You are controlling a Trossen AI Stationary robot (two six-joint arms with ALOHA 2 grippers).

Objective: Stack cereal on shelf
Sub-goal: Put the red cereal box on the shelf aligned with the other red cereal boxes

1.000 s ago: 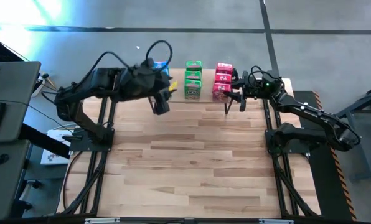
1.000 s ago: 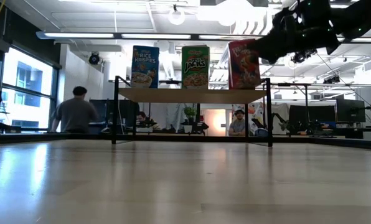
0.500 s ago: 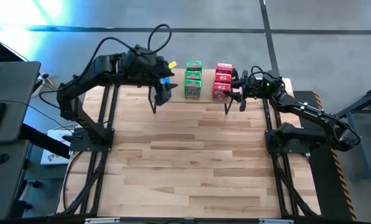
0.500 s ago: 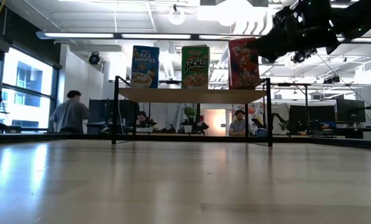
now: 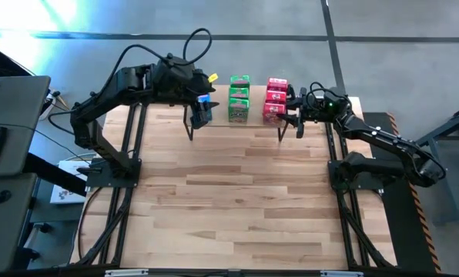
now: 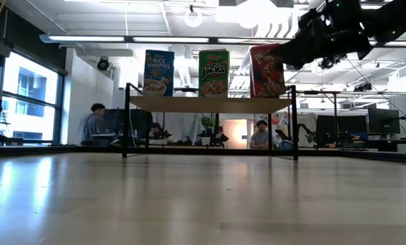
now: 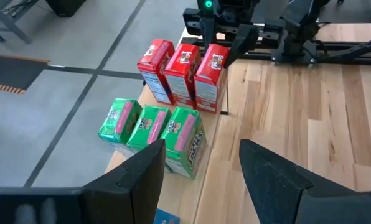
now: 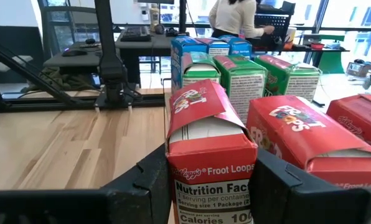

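On shelf (image 6: 210, 103): all cereal rows up. R hand (image 8: 204, 186) clamped on front red box (image 8: 207, 155), placing step. L hand (image 7: 201, 168) apart, empty, over blue row. Next: release, back off w/o tipping.

We note printed cardboard cereal boxes (image 8: 207, 162), faintly glossy; shelf (image 6: 210, 103) top pale wood on thin black metal legs; tabletop (image 5: 229, 200) of smooth varnished wood planks.

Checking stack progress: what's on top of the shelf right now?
On the shelf: red boxes, the front one between the right gripper's fingers; green boxes; blue boxes. Left gripper hangs open above, hiding most blue boxes from overhead.
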